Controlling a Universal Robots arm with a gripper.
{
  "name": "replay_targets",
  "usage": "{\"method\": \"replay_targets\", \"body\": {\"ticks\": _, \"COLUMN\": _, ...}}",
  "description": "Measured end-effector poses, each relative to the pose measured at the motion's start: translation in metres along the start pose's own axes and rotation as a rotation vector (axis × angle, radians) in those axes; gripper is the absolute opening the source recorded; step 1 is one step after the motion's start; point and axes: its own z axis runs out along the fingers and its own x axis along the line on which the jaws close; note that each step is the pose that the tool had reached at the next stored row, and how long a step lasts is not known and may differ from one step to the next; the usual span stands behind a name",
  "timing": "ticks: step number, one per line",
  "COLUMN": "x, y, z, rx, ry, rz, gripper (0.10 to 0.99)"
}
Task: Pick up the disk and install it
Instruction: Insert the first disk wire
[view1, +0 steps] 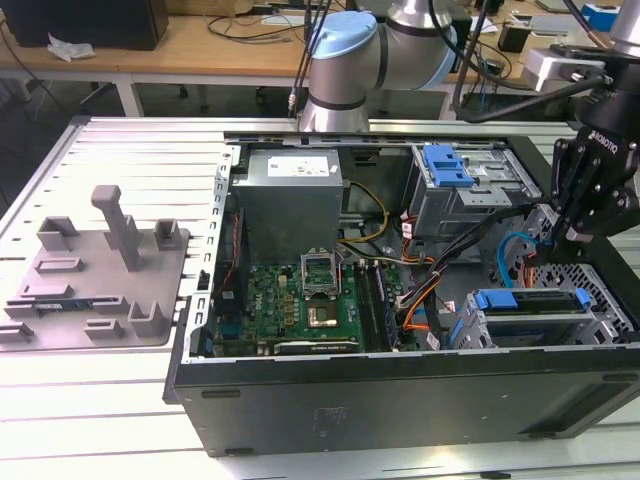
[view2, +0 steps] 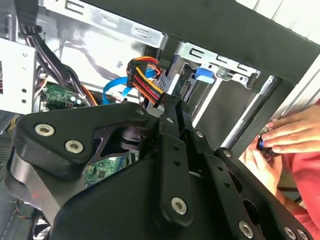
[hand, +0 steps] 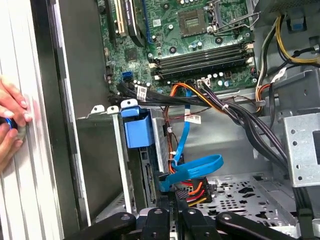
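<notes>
The disk (view1: 530, 322) sits slotted in the drive cage (view1: 610, 318) at the near corner of the open computer case, on the exterior view's right, its blue bracket (view1: 528, 299) on top. The bracket's blue tab appears in the first wrist view (hand: 137, 131) and in the second wrist view (view2: 205, 75). My gripper (view1: 560, 232) hangs just behind that cage, fingers drawn together. In both wrist views the fingertips (hand: 175, 212) (view2: 172, 102) meet at the black plugs of the blue data cable (hand: 192, 167) and the orange-red power wires (hand: 195, 191) behind the disk. A plug is pinched.
A person's hands hold a small dark and blue object beside the case. Inside the case are the motherboard (view1: 300, 305), grey power supply (view1: 290, 200) and an upper bay with a blue latch (view1: 447, 165). A grey fixture plate (view1: 95, 280) lies on the exterior view's left.
</notes>
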Motion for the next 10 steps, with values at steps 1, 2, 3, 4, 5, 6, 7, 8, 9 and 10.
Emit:
{"method": "replay_targets", "body": {"ticks": 1, "x": 0.0014, "y": 0.0000, "z": 0.0002, "rx": 0.001, "ry": -0.0014, "rz": -0.002, "gripper": 0.165}}
{"method": "replay_targets", "body": {"ticks": 2, "x": 0.0048, "y": -0.0001, "z": 0.0008, "rx": 0.001, "ry": -0.0047, "rz": -0.002, "gripper": 0.165}}
{"method": "replay_targets", "body": {"ticks": 3, "x": 0.0071, "y": -0.0001, "z": 0.0012, "rx": 0.002, "ry": -0.0073, "rz": -0.002, "gripper": 0.165}}
{"method": "replay_targets", "body": {"ticks": 4, "x": 0.0099, "y": -0.0002, "z": 0.0018, "rx": 0.002, "ry": -0.0107, "rz": -0.002, "gripper": 0.165}}
{"method": "replay_targets", "body": {"ticks": 5, "x": 0.0123, "y": -0.0005, "z": 0.0022, "rx": 0.002, "ry": -0.0141, "rz": -0.003, "gripper": 0.165}}
{"method": "replay_targets", "body": {"ticks": 6, "x": 0.0147, "y": -0.0007, "z": 0.0026, "rx": 0.002, "ry": -0.0192, "rz": -0.003, "gripper": 0.165}}
{"method": "replay_targets", "body": {"ticks": 7, "x": 0.0161, "y": -0.0007, "z": 0.0029, "rx": 0.002, "ry": -0.0246, "rz": -0.005, "gripper": 0.165}}
{"method": "replay_targets", "body": {"ticks": 8, "x": 0.0170, "y": -0.0007, "z": 0.0031, "rx": 0.002, "ry": -0.0322, "rz": -0.010, "gripper": 0.165}}
{"method": "replay_targets", "body": {"ticks": 9, "x": 0.0172, "y": -0.0007, "z": 0.0031, "rx": 0.003, "ry": -0.0353, "rz": -0.016, "gripper": 0.165}}
{"method": "replay_targets", "body": {"ticks": 10, "x": 0.0174, "y": -0.0006, "z": 0.0031, "rx": 0.005, "ry": -0.0389, "rz": -0.026, "gripper": 0.165}}
